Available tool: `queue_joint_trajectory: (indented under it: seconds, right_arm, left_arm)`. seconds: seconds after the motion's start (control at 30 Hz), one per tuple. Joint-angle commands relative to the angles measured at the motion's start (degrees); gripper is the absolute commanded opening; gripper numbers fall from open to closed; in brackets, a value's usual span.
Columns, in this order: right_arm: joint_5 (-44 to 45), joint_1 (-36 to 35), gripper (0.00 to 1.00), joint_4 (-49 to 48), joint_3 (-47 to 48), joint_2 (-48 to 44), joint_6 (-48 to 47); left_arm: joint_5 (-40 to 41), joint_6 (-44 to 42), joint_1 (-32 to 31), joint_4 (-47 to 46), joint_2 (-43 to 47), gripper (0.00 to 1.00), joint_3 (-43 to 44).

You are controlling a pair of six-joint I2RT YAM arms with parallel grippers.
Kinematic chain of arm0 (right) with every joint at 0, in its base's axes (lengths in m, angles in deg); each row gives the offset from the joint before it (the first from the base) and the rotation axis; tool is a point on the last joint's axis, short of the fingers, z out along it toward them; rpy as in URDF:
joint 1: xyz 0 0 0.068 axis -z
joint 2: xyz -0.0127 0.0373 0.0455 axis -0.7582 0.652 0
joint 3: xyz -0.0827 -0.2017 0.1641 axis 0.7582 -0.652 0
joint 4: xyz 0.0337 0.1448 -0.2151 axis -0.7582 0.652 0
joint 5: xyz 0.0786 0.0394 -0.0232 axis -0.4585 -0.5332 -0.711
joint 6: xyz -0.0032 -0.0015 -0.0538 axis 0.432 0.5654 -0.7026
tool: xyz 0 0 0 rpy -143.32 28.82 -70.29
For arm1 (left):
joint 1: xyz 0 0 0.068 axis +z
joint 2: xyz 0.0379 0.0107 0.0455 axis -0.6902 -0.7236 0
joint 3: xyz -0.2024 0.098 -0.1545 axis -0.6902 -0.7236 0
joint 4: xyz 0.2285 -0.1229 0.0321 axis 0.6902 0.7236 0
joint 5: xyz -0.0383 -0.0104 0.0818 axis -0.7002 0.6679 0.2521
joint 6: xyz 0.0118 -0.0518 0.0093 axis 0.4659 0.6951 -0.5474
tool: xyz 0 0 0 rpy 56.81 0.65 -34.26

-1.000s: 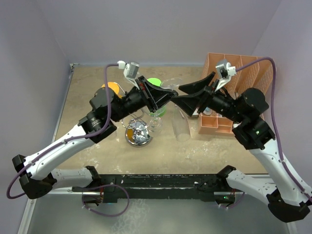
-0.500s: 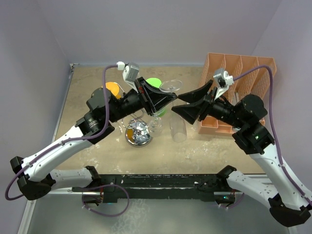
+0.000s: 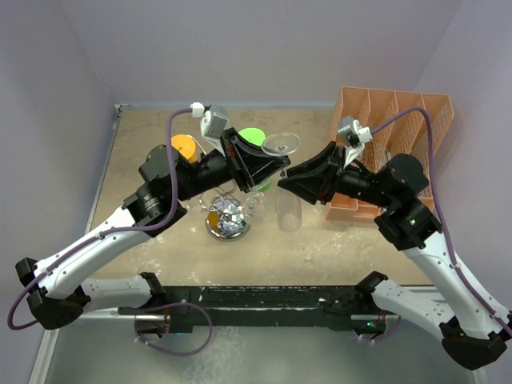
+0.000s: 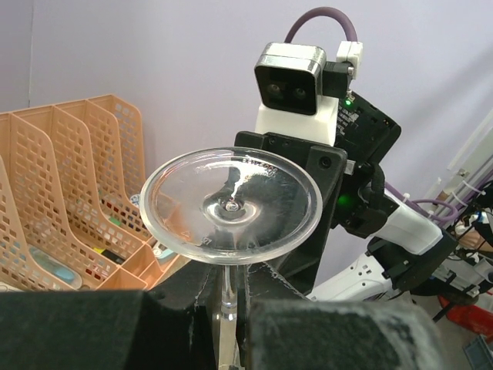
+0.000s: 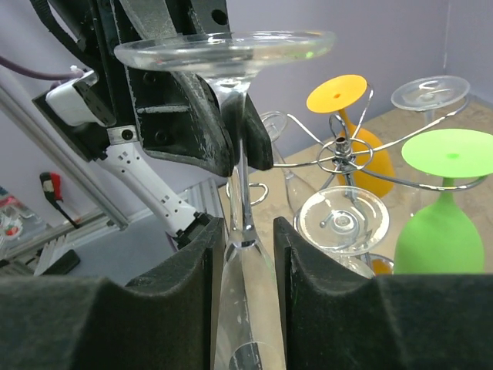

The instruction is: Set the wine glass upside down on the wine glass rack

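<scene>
Lilac walls close in a beige speckled table [image 3: 344, 252], with an orange mesh file organiser [image 3: 392, 120] at its 2 o'clock corner. My left gripper [image 3: 278, 166] is clamped on the stem of the clear wine glass [image 3: 287, 210]. The glass hangs in the air, foot up and bowl down, just to the 3 o'clock side of the wine glass rack [image 3: 227, 219]. My right gripper [image 5: 245, 239] reaches in from 3 o'clock, its fingers narrowly parted either side of the glass where stem widens into bowl. I cannot tell whether they press on it. The chrome rack stands near the table's middle, with a green glass [image 5: 441, 231], an orange glass [image 5: 347, 94] and several clear glasses [image 5: 343, 220] hanging upside down on its arms.
</scene>
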Motion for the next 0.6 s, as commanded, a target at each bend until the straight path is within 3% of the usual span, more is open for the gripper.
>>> queue_joint_trajectory:
  seconds: [0.0, 0.27, 0.3, 0.4, 0.47, 0.57]
  right_arm:
    - [-2.99, 0.00, 0.31, -3.61, 0.46, 1.79, 0.84]
    - [-4.63, -0.09, 0.23, -11.19, -3.19, 1.71, 5.39]
    - [-4.03, -0.09, 0.20, -11.47, -3.43, 1.71, 5.67]
    - [-1.93, -0.09, 0.00, -11.76, -3.96, 1.43, 6.16]
    - [-1.29, -0.09, 0.00, -12.97, -4.88, 0.81, 7.00]
    - [0.03, -0.09, 0.00, -15.97, -6.94, -0.43, 8.01]
  left_arm:
    - [-4.14, 0.06, -0.12, -5.63, 0.98, 0.00, 0.16]
    - [-6.03, 0.10, -0.16, -6.46, 1.00, 0.00, -0.77]
    - [-5.98, 0.11, -0.12, -6.64, 1.15, 0.00, -0.99]
    - [-6.03, 0.23, -0.16, -6.92, 1.43, 0.00, -1.43]
    - [-6.05, 0.22, -0.16, -7.31, 1.73, 0.00, -1.97]
    - [-4.28, 0.09, -0.14, -7.53, 3.04, 0.13, -3.03]
